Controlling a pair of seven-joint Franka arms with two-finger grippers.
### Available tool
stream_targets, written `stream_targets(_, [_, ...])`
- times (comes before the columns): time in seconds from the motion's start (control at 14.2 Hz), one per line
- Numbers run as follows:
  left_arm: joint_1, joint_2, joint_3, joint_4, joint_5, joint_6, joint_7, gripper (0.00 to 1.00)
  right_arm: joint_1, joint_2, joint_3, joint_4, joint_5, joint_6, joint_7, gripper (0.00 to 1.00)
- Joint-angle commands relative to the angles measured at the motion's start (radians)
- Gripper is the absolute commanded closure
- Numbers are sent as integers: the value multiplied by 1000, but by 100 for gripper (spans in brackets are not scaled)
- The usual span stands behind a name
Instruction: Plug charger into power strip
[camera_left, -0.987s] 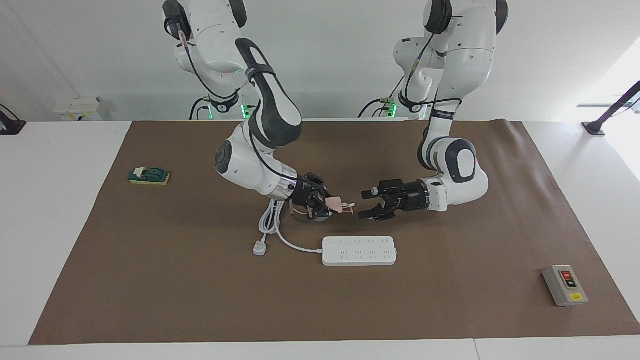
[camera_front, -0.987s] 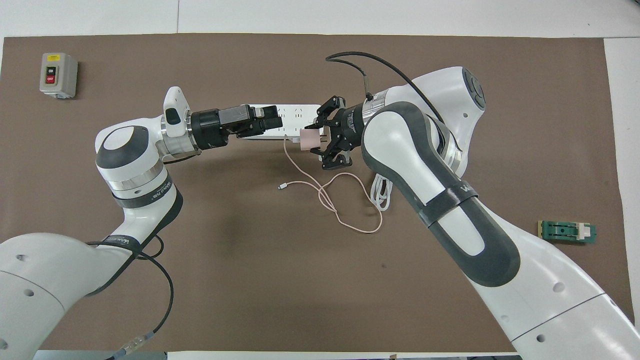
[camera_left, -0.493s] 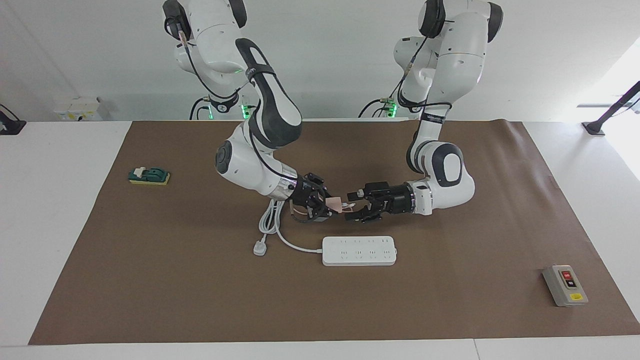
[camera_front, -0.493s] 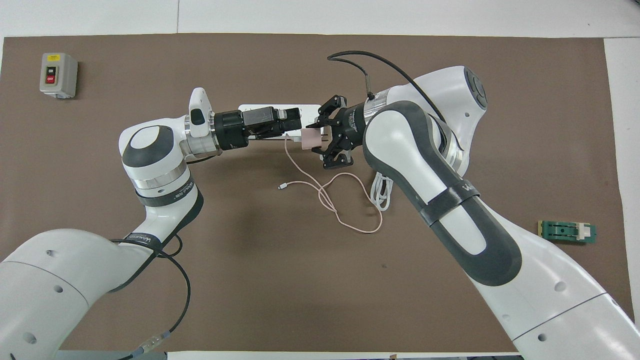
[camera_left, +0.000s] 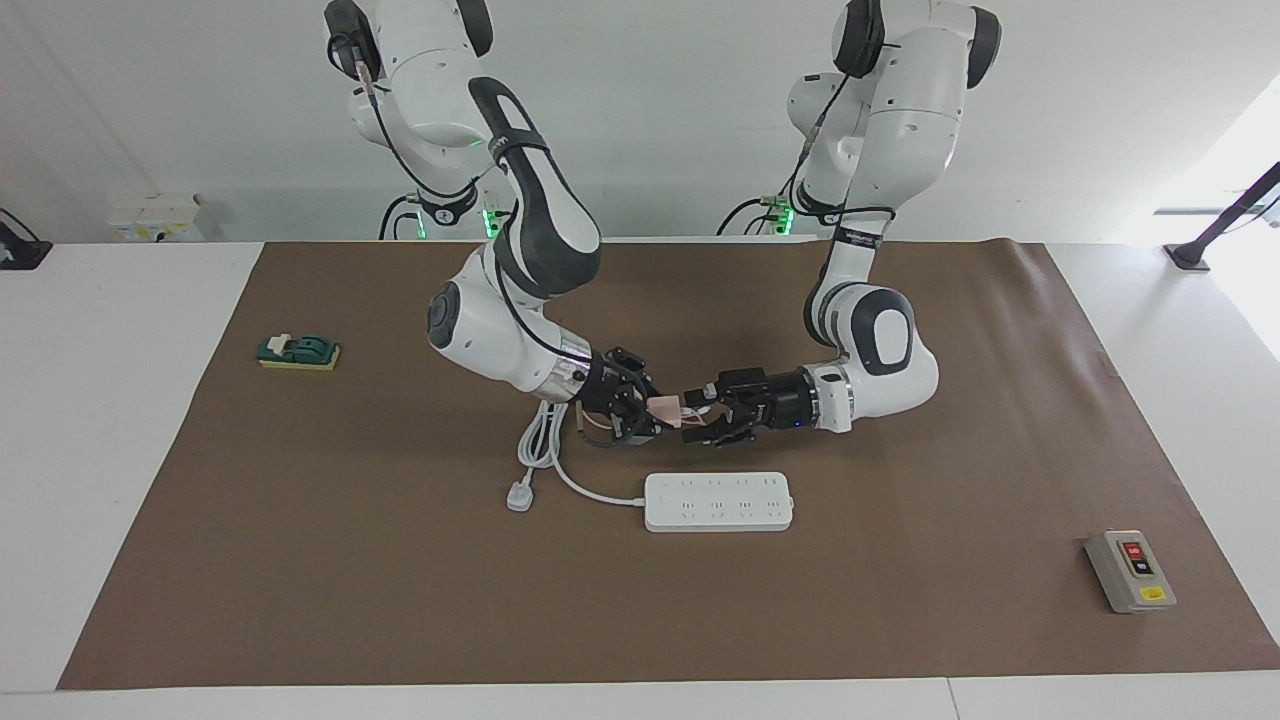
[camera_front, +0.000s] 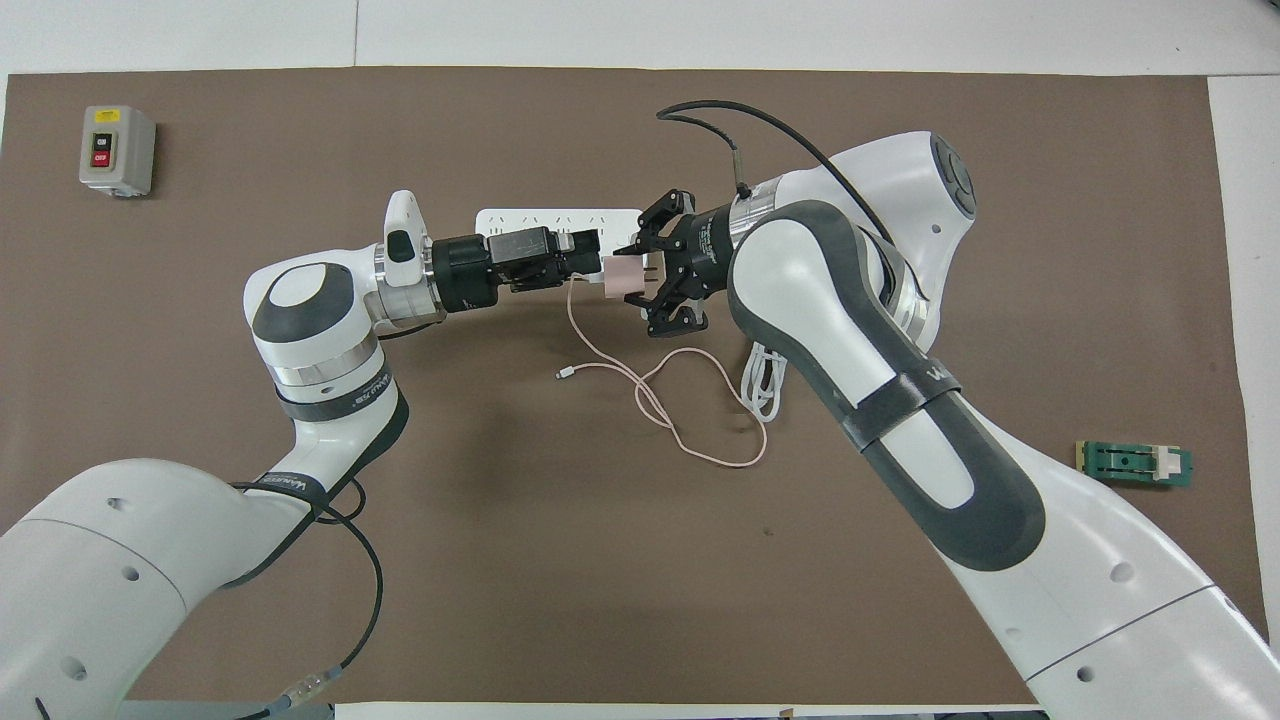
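My right gripper (camera_left: 648, 408) is shut on the pale-pink charger (camera_left: 665, 406) and holds it in the air over the mat, beside the white power strip (camera_left: 718, 501) on the side nearer the robots. My left gripper (camera_left: 693, 415) is open, with its fingertips on either side of the charger's free end. In the overhead view the charger (camera_front: 622, 280) sits between the left gripper (camera_front: 595, 258) and the right gripper (camera_front: 642, 276), partly over the power strip (camera_front: 520, 217). Its thin pink cable (camera_front: 650, 400) hangs to the mat and ends in a small white connector (camera_front: 565, 373).
The strip's thick white cord (camera_left: 540, 440) coils under the right arm and ends in a white three-pin plug (camera_left: 519, 495). A grey switch box (camera_left: 1130, 571) lies toward the left arm's end, and a green block (camera_left: 298, 351) toward the right arm's end.
My left gripper has moved across toward the right gripper and now reaches the charger. The right gripper has held the charger almost still.
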Motion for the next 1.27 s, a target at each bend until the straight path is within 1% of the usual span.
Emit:
stream_targets(0.0, [-31,-11,18,-19,-8,10,-25,0,-6,4,3,12,22,5,14,100])
stream_targets(0.28, [-39,-28,18,-35,-9,7,-129,0,-7,4,3,12,22,5,16,100])
stream_targets(1.2, [-64,-29,18,-38,-20,1,-133,1,-6,4,3,10,22,4,14,100])
